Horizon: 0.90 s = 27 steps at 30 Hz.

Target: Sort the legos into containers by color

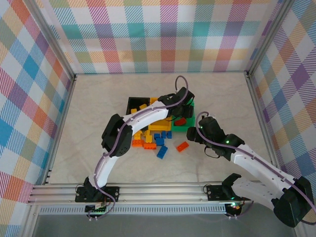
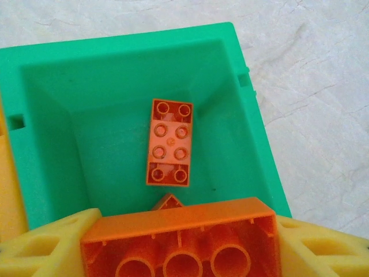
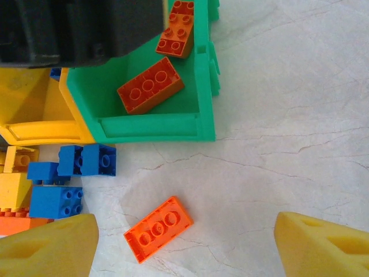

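My left gripper (image 2: 183,234) hangs over the green bin (image 2: 115,49), shut on an orange brick (image 2: 179,222) whose hollow underside faces the camera. A second orange brick (image 2: 170,141) lies studs up on the bin floor, and the corner of a third (image 2: 168,202) peeks out below the held one. My right gripper (image 3: 184,248) is open above a loose orange brick (image 3: 158,228) on the table, just in front of the green bin (image 3: 155,130). From above, the left gripper (image 1: 182,103) is over the bins and the right gripper (image 1: 195,134) is beside them.
The yellow bin (image 3: 40,130) adjoins the green one, and the black bin (image 1: 134,104) stands further left. Blue bricks (image 3: 86,158) and yellow bricks (image 3: 14,190) lie piled in front of the bins. Bare table stretches to the right (image 3: 300,115).
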Each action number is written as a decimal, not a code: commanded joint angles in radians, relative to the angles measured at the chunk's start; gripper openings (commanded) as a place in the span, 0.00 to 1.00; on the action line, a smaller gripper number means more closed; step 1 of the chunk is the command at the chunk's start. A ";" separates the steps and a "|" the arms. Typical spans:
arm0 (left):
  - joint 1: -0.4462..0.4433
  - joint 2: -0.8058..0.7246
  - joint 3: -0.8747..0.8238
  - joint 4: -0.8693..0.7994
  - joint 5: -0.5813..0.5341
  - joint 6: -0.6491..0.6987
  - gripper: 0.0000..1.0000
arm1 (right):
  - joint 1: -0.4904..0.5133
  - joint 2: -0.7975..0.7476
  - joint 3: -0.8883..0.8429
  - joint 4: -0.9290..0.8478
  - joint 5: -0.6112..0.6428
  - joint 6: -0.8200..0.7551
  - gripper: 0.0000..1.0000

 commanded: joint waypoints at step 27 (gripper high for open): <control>0.088 -0.966 -0.954 0.220 -0.120 -0.200 0.98 | 0.137 0.441 0.126 -0.030 -0.017 0.484 0.77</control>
